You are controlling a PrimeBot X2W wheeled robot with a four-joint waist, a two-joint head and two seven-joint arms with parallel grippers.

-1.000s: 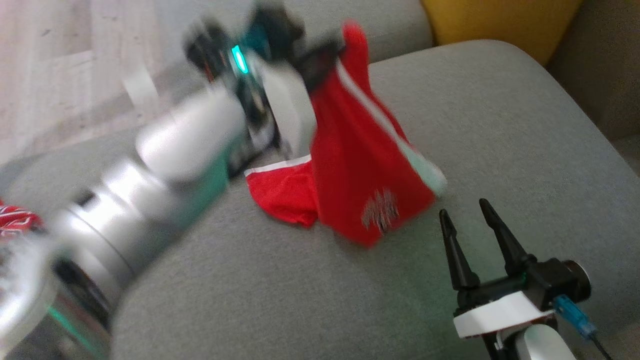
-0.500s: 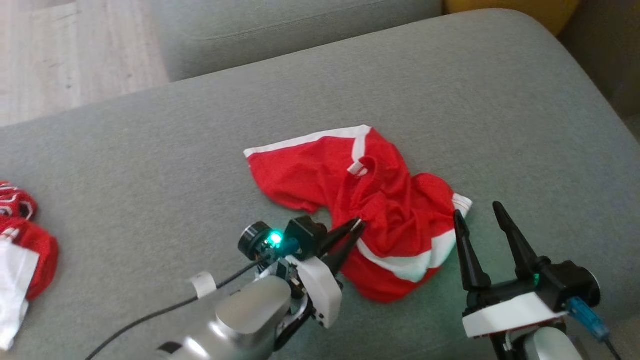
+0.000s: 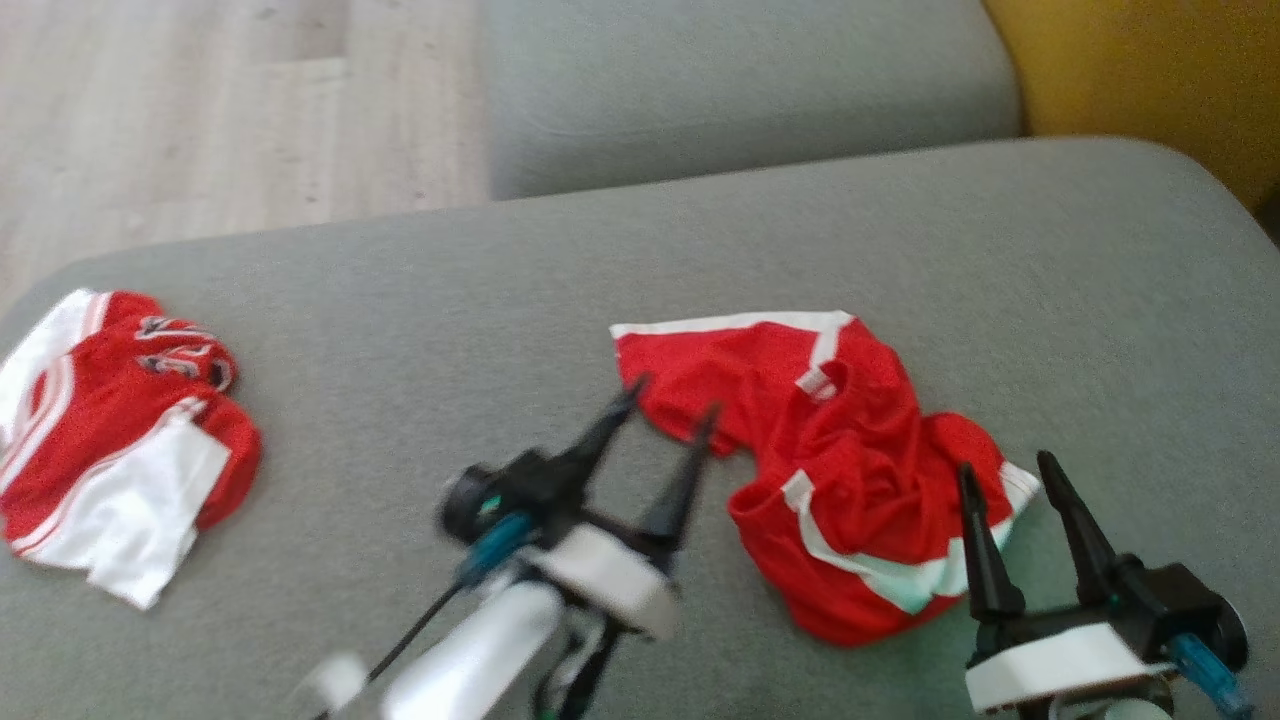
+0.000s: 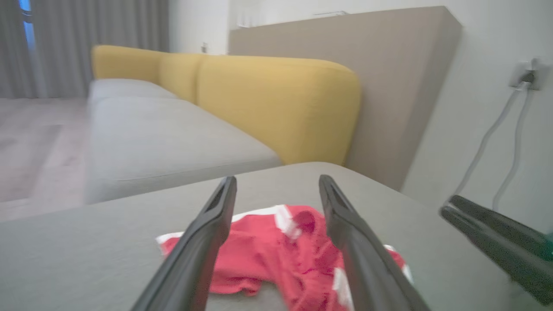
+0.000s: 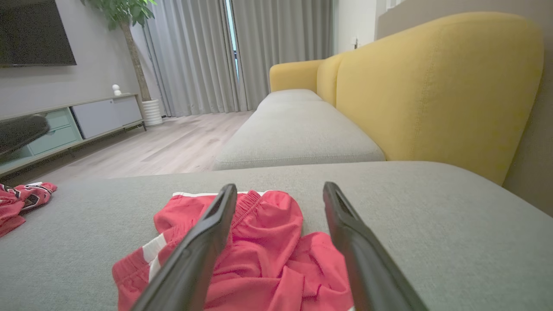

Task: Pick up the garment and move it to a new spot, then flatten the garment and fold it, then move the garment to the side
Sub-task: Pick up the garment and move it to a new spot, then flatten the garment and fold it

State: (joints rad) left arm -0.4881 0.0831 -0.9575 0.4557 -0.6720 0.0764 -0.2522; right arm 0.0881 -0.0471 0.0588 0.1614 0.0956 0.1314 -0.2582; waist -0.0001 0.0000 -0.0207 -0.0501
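Garment, red shorts with white trim, lies crumpled on the grey cushion in the head view, held by neither hand. Left hand stands wide and empty, fingertips at the garment's nearest edge; contact cannot be told. Right hand is likewise wide and empty, fingertips over the white-trimmed corner on its own side. A second red-and-white garment lies well apart, off the left hand's outer side. Left wrist view, somewhat blurred: garment sits ahead of and below the open fingers, a straight white-edged hem farthest from the hand. Right wrist view: garment lies directly ahead between the spread fingers, gathered waistband bunched, folds heaped. Judgement: placement appears done, and flattening is the step in hand. To do it well, each hand should pinch a single layer at an opposite edge, low to the cushion, then draw apart evenly, so the folds open and the heap does not drag.
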